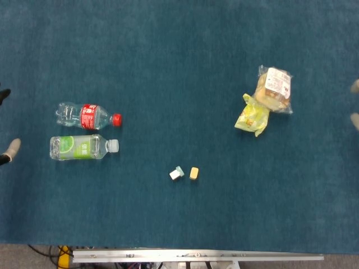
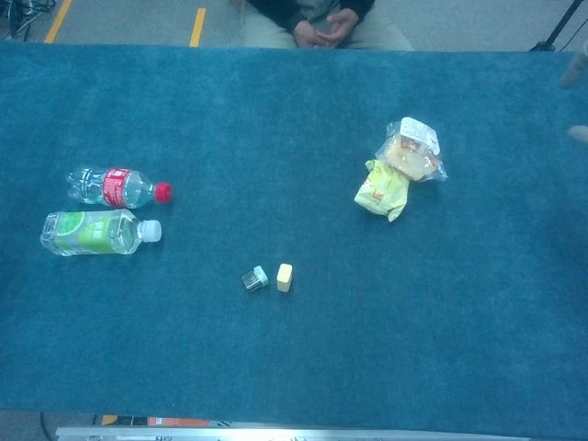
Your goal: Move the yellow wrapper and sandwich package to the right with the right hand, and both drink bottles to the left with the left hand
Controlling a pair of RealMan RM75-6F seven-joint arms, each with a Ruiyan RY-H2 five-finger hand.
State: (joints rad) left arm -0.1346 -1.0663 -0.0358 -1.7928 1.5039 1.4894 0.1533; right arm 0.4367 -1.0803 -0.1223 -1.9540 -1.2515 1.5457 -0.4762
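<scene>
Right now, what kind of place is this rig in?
Probably a lab or data-collection room, not a home: a table covered in blue felt-like cloth, a person sitting at its far side with hands clasped, and yellow floor marking tape behind.
</scene>
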